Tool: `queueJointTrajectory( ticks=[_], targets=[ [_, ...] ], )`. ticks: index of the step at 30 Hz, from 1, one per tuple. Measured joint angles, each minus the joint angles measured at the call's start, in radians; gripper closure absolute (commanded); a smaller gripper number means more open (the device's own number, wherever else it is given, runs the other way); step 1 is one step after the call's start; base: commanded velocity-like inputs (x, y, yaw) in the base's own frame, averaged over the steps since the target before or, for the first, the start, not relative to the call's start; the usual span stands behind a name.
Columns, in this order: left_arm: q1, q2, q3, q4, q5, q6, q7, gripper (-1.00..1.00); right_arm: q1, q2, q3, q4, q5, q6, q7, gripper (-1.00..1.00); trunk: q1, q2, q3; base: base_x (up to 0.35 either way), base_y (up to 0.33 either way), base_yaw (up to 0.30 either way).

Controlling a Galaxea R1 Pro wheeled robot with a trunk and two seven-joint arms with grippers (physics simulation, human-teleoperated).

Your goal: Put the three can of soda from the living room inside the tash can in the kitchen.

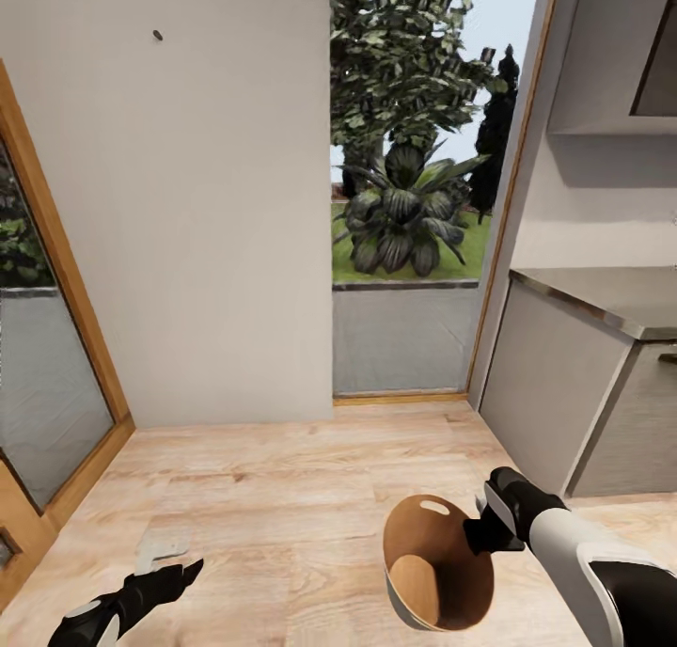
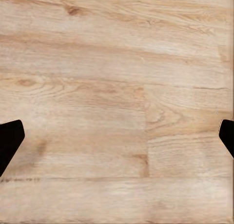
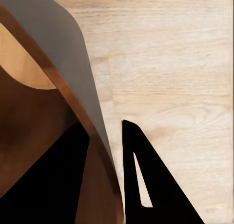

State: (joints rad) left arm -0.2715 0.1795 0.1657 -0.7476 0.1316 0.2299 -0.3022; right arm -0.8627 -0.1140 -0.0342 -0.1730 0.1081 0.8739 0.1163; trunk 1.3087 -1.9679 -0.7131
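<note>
At the left edge of the head view a wood-framed glass door [image 1: 47, 384] stands by the white wall [image 1: 188, 205]. In the lower left corner the left gripper [image 1: 184, 572] hangs over the wood floor [image 1: 282, 478], released; in its wrist view the fingers [image 2: 9, 141] sit wide apart with bare boards between. At upper centre a window [image 1: 404, 205] shows a garden plant [image 1: 400, 219]. Lower right of centre, the trash can [image 1: 437, 562] is tilted, its coppery inside showing. The right gripper [image 1: 489, 532] is clenched on its rim, one finger [image 3: 146, 180] outside the wall, the other inside. At the right edge stands a grey counter [image 1: 602, 299].
</note>
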Motion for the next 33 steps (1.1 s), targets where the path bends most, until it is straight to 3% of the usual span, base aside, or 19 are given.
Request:
queueJointTrajectory(
  ticks=[8,12,23,25,33],
  targets=[
    [0.0,0.0,0.0,-0.006,0.0,0.0,-0.001,-1.0,0.028,-0.002,0.007,-0.001,0.013,0.0,-0.003,1.0,0.0,0.0,0.0,-0.322,-0.088,0.067],
    [0.0,0.0,0.0,-0.008,0.0,-0.001,-0.001,-1.0,0.033,0.0,0.0,-0.001,-0.003,-0.001,-0.001,1.0,0.0,0.0,0.0,-0.323,-0.09,0.212],
    [0.0,0.0,0.0,-0.01,0.0,-0.001,0.0,-1.0,0.037,0.002,0.002,-0.002,0.0,-0.002,-0.001,1.0,0.0,0.0,0.0,-0.323,-0.097,0.244],
    [0.0,0.0,0.0,-0.01,0.0,-0.001,0.001,-1.0,0.047,0.001,0.003,-0.001,0.005,-0.034,0.001,1.0,0.0,0.0,0.0,-0.284,-0.086,0.248],
    [0.0,0.0,0.0,-0.012,0.0,-0.003,-0.003,-1.0,0.057,-0.003,-0.002,0.001,-0.002,-0.055,0.006,1.0,0.0,0.0,0.0,-0.096,-0.022,0.151]
  ],
)
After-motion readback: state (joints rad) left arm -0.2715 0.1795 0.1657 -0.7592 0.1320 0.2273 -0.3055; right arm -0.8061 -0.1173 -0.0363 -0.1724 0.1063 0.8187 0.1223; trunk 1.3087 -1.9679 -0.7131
